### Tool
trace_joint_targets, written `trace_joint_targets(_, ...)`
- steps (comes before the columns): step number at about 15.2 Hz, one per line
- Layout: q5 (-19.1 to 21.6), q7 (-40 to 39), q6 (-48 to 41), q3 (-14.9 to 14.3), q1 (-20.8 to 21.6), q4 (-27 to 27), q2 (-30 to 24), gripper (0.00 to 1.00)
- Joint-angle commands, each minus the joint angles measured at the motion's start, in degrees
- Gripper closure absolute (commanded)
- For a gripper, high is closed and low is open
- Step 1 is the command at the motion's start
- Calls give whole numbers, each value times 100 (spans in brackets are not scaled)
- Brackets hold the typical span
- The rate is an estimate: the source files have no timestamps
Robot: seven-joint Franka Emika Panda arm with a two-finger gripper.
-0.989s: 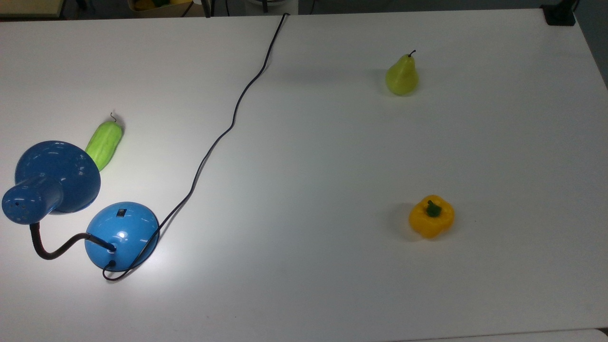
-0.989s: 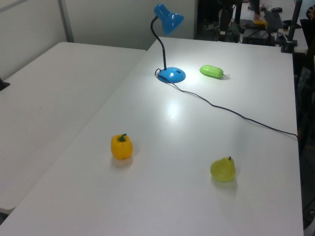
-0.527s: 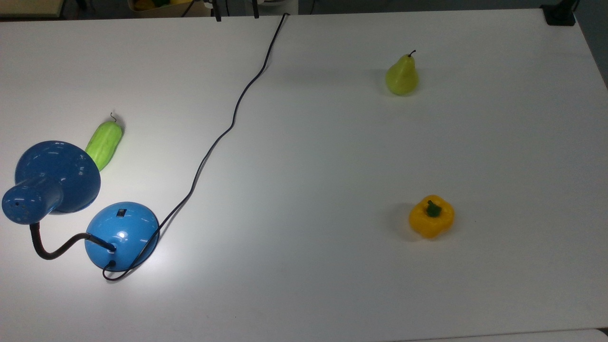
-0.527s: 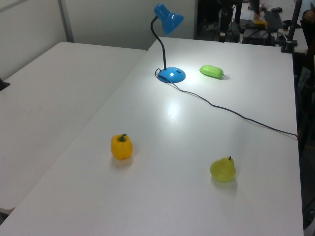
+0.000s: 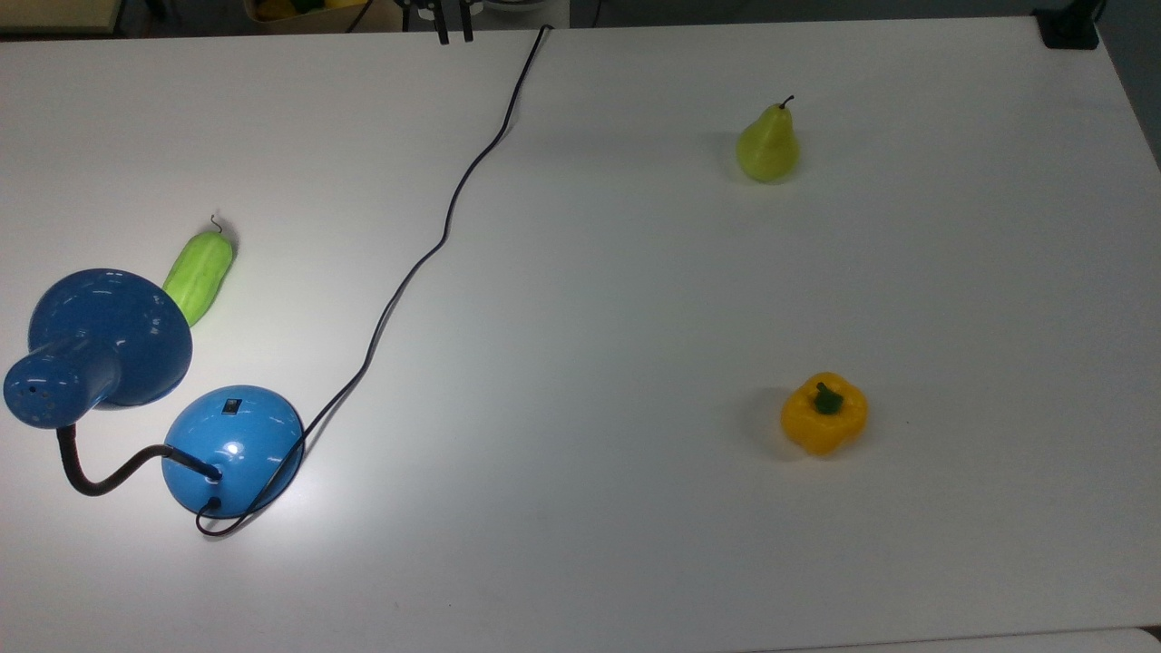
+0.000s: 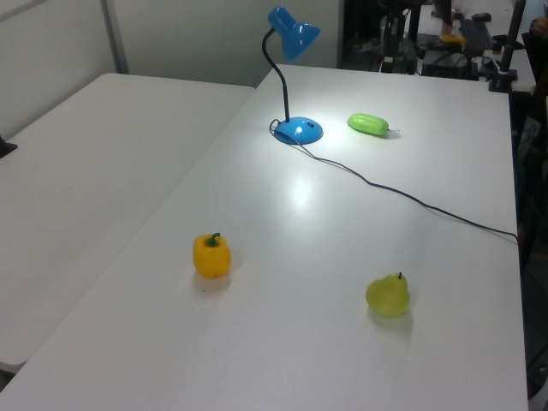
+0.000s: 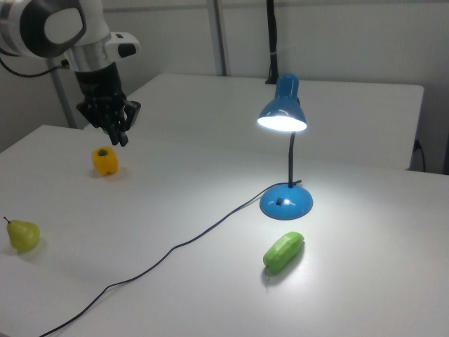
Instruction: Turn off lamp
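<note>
The blue lamp stands at the top view's lower left: its dome base point(image 5: 233, 444) bears a small black switch point(image 5: 232, 406), and a black gooseneck curves up to the flared shade point(image 5: 109, 336). In the right view the shade point(image 7: 283, 112) glows and lights the table beneath it. The black cord point(image 5: 435, 245) runs from the base to the table's far edge. My gripper point(image 5: 454, 34) hangs at that far edge, well away from the lamp. In the right view the gripper point(image 7: 121, 137) points down above the table, fingers drawn close together and holding nothing.
A green cucumber point(image 5: 199, 275) lies just beyond the shade. A pear point(image 5: 767, 145) stands at the top view's upper right and a yellow bell pepper point(image 5: 824, 413) at its lower right. The cord crosses the table between gripper and lamp base.
In the top view the two fingertips at the far edge have come much closer together over the last second. The lamp, cord and fruit have not moved.
</note>
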Motion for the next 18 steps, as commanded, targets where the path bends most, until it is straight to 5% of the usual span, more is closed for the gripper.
trace_joint_targets(1, -34, -362, 19, 30, 9, -248, -122, 91)
trace_joint_targets(2, -25, -318, 10, 30, 9, -257, -113, 100)
trace_joint_targets(11, 1, -537, 89, -41, -202, -512, 106, 100)
trace_joint_targets(18, -60, -1178, 150, -576, -246, -767, 413, 100)
